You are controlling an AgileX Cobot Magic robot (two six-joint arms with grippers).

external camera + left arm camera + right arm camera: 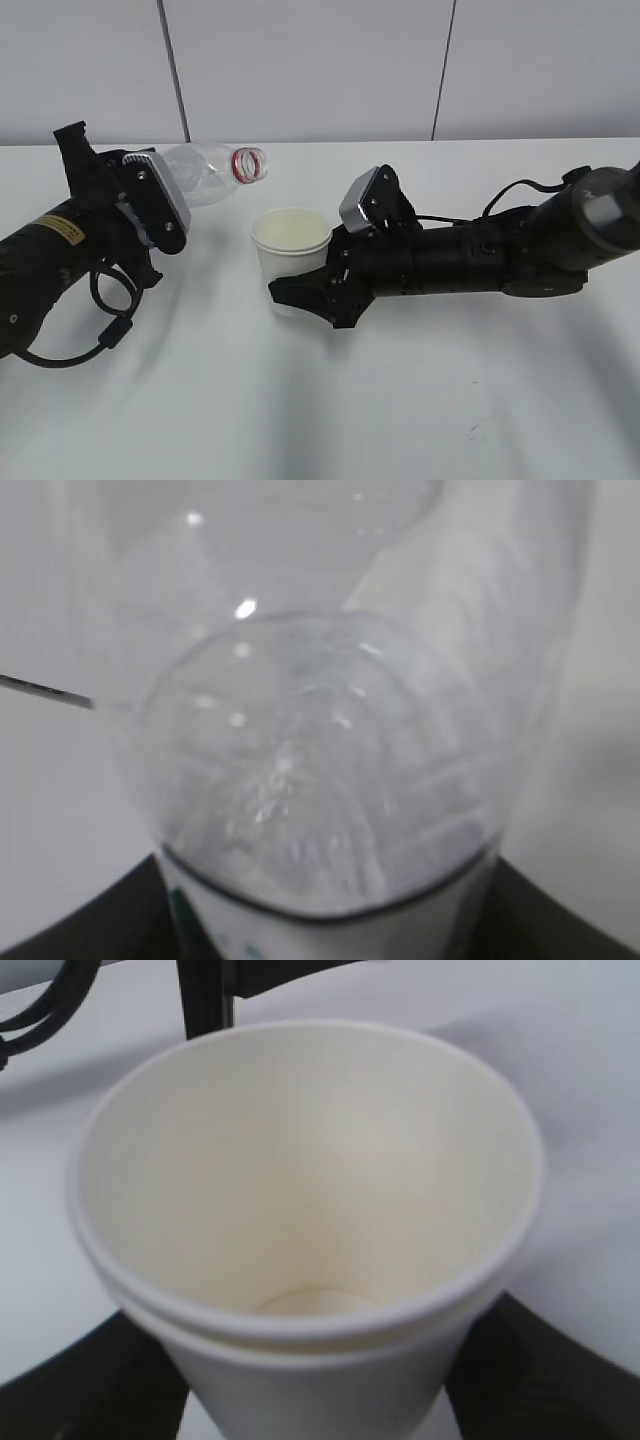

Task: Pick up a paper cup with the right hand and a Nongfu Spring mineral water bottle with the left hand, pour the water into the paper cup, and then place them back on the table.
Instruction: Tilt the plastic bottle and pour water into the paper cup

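Note:
My left gripper (165, 205) is shut on the Nongfu Spring mineral water bottle (205, 175) and holds it tipped almost flat, its open red-ringed mouth (250, 163) pointing right, just up and left of the paper cup (291, 250). In the left wrist view the clear bottle (330, 740) fills the frame; its label edge sits between the dark fingers (80, 930). My right gripper (300, 292) is shut on the white cup, which stands upright. The right wrist view looks down into the cup (300, 1190), cream inside; the bottom looks dry. No water stream shows.
The white table (330, 420) carries a small dark scuff mark (475, 432) at the front right. A looped black cable (110, 310) hangs under the left arm. A grey panelled wall (320, 60) stands behind the table.

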